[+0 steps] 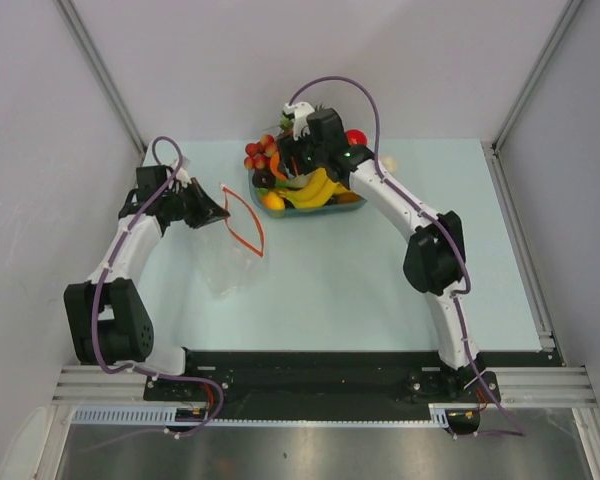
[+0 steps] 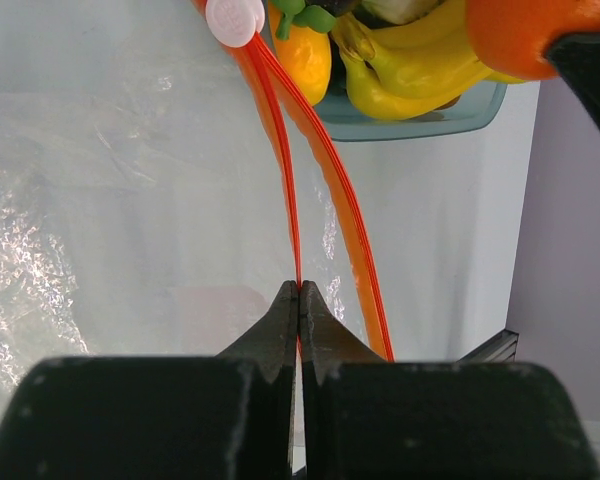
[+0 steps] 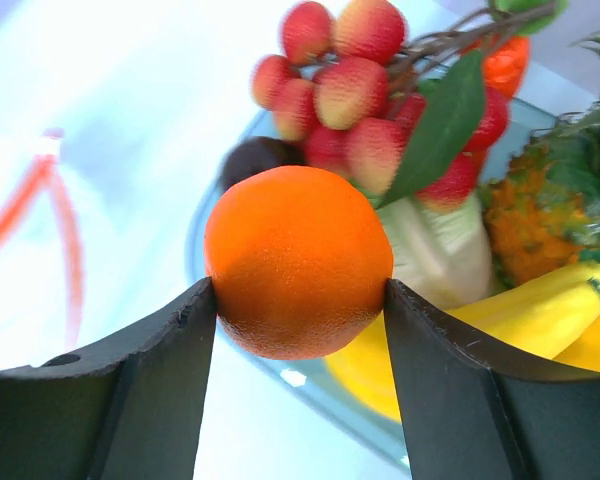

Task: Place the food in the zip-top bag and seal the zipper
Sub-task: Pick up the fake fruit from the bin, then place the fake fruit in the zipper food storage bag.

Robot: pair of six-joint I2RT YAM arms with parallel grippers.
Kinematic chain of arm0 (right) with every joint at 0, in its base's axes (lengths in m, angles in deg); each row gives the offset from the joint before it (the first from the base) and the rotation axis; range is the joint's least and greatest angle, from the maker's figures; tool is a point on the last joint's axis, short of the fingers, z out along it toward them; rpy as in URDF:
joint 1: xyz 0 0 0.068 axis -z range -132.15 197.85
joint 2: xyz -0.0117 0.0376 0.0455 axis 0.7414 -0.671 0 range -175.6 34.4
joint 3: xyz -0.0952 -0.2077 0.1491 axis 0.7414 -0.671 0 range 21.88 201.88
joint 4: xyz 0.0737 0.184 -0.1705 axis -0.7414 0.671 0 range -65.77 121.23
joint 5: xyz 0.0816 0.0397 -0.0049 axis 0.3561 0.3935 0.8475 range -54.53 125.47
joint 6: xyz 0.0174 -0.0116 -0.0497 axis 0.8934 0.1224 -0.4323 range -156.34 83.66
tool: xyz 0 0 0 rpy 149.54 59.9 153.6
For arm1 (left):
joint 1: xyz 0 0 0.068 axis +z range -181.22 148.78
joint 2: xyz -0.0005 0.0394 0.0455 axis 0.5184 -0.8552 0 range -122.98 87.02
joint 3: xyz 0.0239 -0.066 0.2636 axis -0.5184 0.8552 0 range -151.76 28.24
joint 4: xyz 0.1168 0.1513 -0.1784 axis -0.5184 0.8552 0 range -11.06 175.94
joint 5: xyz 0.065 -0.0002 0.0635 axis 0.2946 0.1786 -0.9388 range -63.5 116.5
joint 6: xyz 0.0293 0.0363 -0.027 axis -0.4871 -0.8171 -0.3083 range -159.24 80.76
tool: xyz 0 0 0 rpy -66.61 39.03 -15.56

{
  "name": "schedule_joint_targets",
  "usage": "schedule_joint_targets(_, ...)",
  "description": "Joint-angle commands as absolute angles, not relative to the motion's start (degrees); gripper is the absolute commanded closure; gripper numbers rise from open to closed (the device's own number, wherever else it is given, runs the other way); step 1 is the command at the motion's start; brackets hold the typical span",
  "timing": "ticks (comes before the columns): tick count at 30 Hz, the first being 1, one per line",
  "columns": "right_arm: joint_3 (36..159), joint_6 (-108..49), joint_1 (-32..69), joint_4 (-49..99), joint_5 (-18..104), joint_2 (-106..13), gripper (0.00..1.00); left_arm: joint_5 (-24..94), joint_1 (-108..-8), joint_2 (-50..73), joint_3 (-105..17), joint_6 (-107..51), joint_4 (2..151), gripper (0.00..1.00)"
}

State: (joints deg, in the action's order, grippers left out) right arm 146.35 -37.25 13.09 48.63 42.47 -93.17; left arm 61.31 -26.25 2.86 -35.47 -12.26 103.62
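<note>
The orange (image 3: 298, 265) was round, bright and pebbly-skinned. The right gripper (image 3: 298, 295) had it pinched on both sides, up over the tray (image 1: 325, 208) at the table's (image 1: 380, 280) 12 o'clock. From overhead I could make the orange out only in part, because the gripper covered the rest.

The bag (image 1: 225, 268) was a clear floppy pouch lying at roughly 8 o'clock from the tray. It was so see-through on the pale table that its edges were hard to trace. The zipper (image 1: 246, 226) gave it away: a thin red-orange strip whose two sides bowed apart so the mouth gaped, with a small white slider (image 2: 234, 18) at the far end. The left gripper (image 2: 299, 300) was clamped tight on one side of that strip, at about 11 o'clock of the bag.

I counted one orange, one banana bunch (image 1: 315, 190), one apple (image 1: 356, 137) and one bag. The bunch lay in the tray, but I couldn't count how many bananas were in it. The apple sat at the tray's 1 o'clock, half hidden behind the right arm (image 1: 410, 210), and I couldn't tell whether it was inside the tray.
</note>
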Motion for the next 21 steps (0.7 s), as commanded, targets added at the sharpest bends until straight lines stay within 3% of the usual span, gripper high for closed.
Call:
schedule_joint_targets(1, 144.7, -31.8, 13.0, 47.7, 52.1, -85.5, 0.53, 63.2, -27.1, 3.3, -35.7, -11.4, 102.1, 1.00)
schedule_joint_targets(7, 139.2, -24.9, 11.0, 43.6, 60.9, -82.9, 0.54, 64.4, -27.4, 3.9, -35.7, -10.4, 101.3, 1.00)
schedule_joint_targets(21, 136.0, -27.1, 5.3, 45.2, 66.2, -85.2, 0.54, 69.6, -27.3, 5.8, -35.3, -7.4, 98.5, 1.00)
